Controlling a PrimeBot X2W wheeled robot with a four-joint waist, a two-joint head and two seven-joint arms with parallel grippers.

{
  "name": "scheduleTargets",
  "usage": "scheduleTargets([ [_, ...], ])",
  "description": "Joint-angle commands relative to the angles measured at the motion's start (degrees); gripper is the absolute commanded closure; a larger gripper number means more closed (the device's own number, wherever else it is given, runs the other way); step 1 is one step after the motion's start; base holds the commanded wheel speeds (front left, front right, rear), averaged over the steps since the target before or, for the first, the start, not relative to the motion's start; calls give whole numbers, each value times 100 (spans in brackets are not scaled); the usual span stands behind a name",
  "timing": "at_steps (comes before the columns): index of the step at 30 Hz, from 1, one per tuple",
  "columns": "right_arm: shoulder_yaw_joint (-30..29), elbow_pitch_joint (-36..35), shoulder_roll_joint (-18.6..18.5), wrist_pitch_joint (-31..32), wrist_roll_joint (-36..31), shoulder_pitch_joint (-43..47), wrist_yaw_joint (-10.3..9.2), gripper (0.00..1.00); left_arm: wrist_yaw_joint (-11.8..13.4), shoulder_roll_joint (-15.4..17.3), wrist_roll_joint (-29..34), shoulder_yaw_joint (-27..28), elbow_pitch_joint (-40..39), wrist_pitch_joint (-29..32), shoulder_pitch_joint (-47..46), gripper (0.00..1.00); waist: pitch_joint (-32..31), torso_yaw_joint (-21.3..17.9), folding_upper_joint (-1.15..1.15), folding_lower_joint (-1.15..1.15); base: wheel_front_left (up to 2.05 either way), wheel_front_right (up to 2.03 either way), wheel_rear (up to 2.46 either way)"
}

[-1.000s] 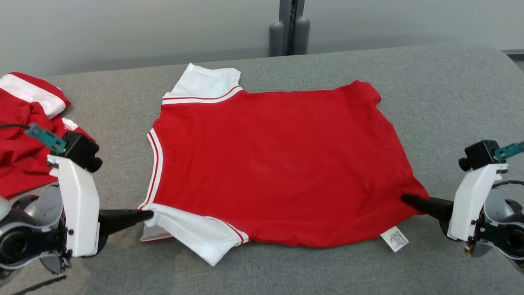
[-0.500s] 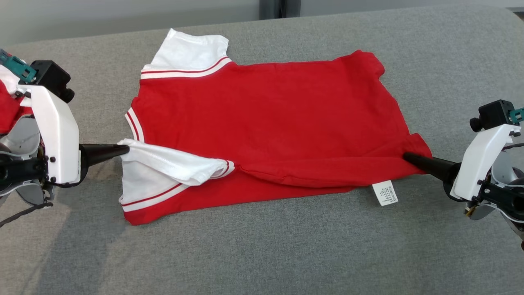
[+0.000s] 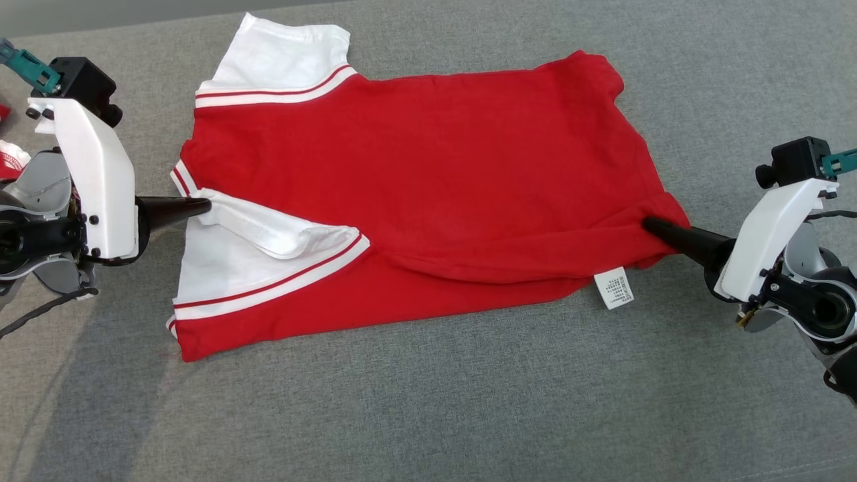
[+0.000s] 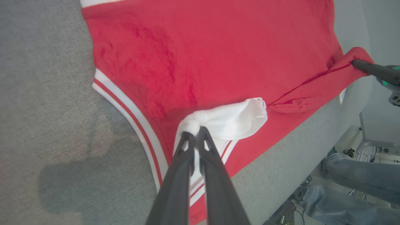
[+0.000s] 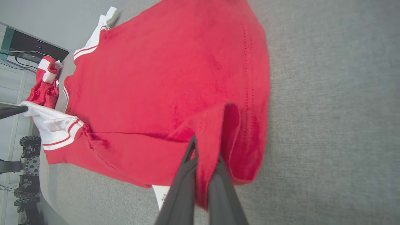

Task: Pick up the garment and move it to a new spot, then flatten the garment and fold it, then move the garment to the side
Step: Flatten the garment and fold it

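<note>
Now, head view: the garment lies on the cushion. My left gripper, at nine o'clock, is clamped on its white sleeve, and my right gripper, at three o'clock, on the hem corner. Left wrist view: this thin pinch could slip. Right wrist view: the hem drapes my fingers, so uneven carrying would skew the fold.

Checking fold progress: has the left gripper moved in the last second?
Yes. Camera shifted too, but measured against the far sleeve, the left gripper, shut on the near sleeve, has moved away from the robot, toward it.
</note>
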Motion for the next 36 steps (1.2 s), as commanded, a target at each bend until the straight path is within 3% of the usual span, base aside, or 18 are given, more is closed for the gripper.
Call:
scheduleTargets([
  [1, -28, 28, 10, -50, -35, -45, 2, 100, -28, 15, 52, 1, 50, -4, -42, 100, 4, -5, 0, 0, 0, 0, 0],
  [3, -96, 57, 79, -78, -98, -57, 2, 100, -63, -44, 55, -1, 154, -28, -60, 100, -3, -11, 0, 0, 0, 0, 0],
  [4, -131, 80, 102, -106, -124, -53, 2, 93, -81, -74, 69, 2, 192, -53, -66, 100, -11, -11, 0, 0, 0, 0, 0],
  [5, -151, 107, 120, -113, -151, -44, 2, 80, -77, -105, 82, 9, 244, -84, -70, 98, -20, -10, 0, 0, 0, 0, 0],
  [6, -185, 144, 141, -138, -176, -35, 2, 56, -89, -127, 103, 17, 304, -130, -71, 75, -34, -7, 0, 0, 0, 0, 0],
  [7, -231, 180, 170, -171, -205, -22, 2, 5, -100, -141, 115, 16, 361, -164, -65, 44, -52, -4, 0, 0, 0, 0, 0],
  [8, -273, 205, 207, -190, -222, -7, 2, 0, -116, -159, 136, 13, 415, -195, -57, 0, -67, -2, 0, 0, 0, 0, 0],
  [19, -850, 221, 262, -787, -414, 456, 2, 0, -332, -256, 242, 51, 641, -790, 329, 0, -638, 139, 0, 0, 0, 0, 0],
  [27, -1183, -62, 235, -1688, -791, 1205, 2, 0, -399, -27, 503, 195, 105, -2188, 1158, 0, -1145, 234, 0, 0, 0, 0, 0],
  [34, -1469, -301, 452, -2761, -1308, 1888, 2, 0, 162, 61, 806, 493, -496, -4037, 2094, 0, -1342, 306, 0, 0, 0, 0, 0],
  [36, -1480, -344, 498, -2862, -1364, 1983, 2, 0, 281, 82, 836, 566, -585, -4298, 2230, 0, -1346, 315, 0, 0, 0, 0, 0],
])
